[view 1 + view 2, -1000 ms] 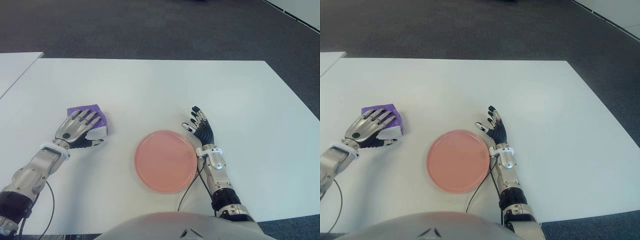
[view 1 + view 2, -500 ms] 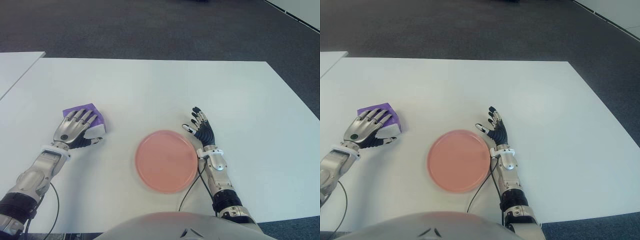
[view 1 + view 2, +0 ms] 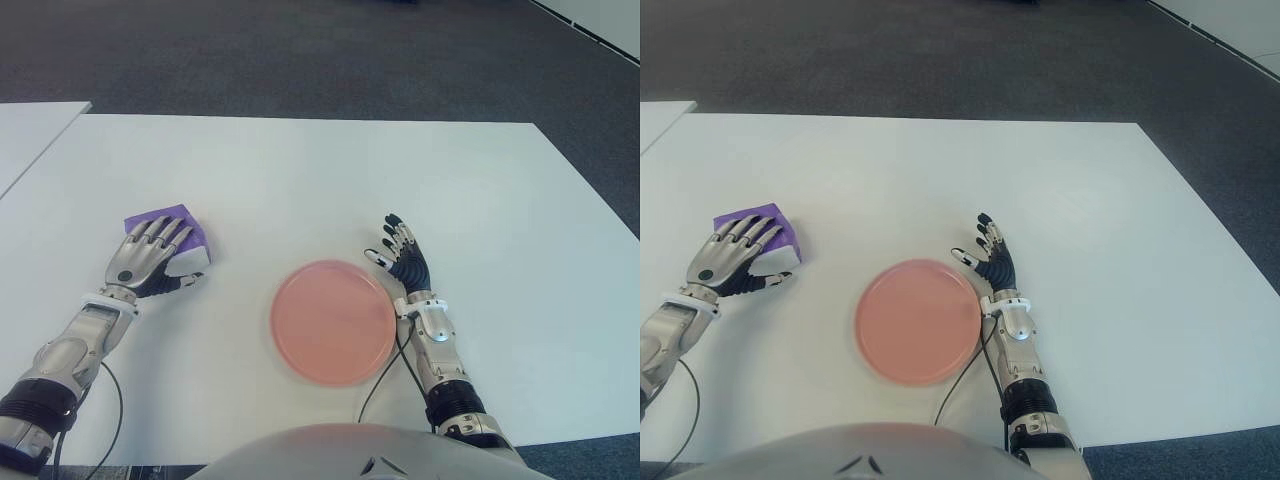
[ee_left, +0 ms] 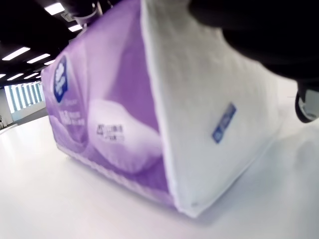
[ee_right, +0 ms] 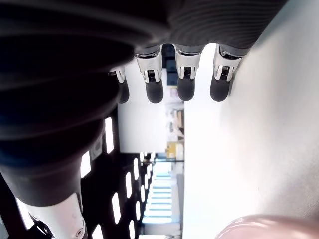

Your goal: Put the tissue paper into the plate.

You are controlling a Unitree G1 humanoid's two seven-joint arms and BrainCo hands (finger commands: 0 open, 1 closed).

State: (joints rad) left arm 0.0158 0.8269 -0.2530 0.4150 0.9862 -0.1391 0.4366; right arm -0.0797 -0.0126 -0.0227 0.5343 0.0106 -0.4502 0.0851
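The tissue paper is a purple and white pack [image 3: 178,216] lying on the white table [image 3: 330,170] at the left. My left hand [image 3: 160,250] covers its near side, fingers straight over the top and thumb against the end. In the left wrist view the pack [image 4: 149,114] fills the picture with its base on the table. The round pink plate [image 3: 332,322] sits in the middle near the front edge. My right hand [image 3: 402,260] shows just right of the plate, fingers spread and holding nothing.
A second white table [image 3: 30,130] stands to the far left across a narrow gap. Dark carpet lies beyond the far edge. A thin black cable [image 3: 380,375] runs from my right wrist along the plate's right rim.
My left hand and the tissue pack have shifted a little left and away from me together. The pack's white end is still visible beside the thumb. The right hand and plate stayed still.
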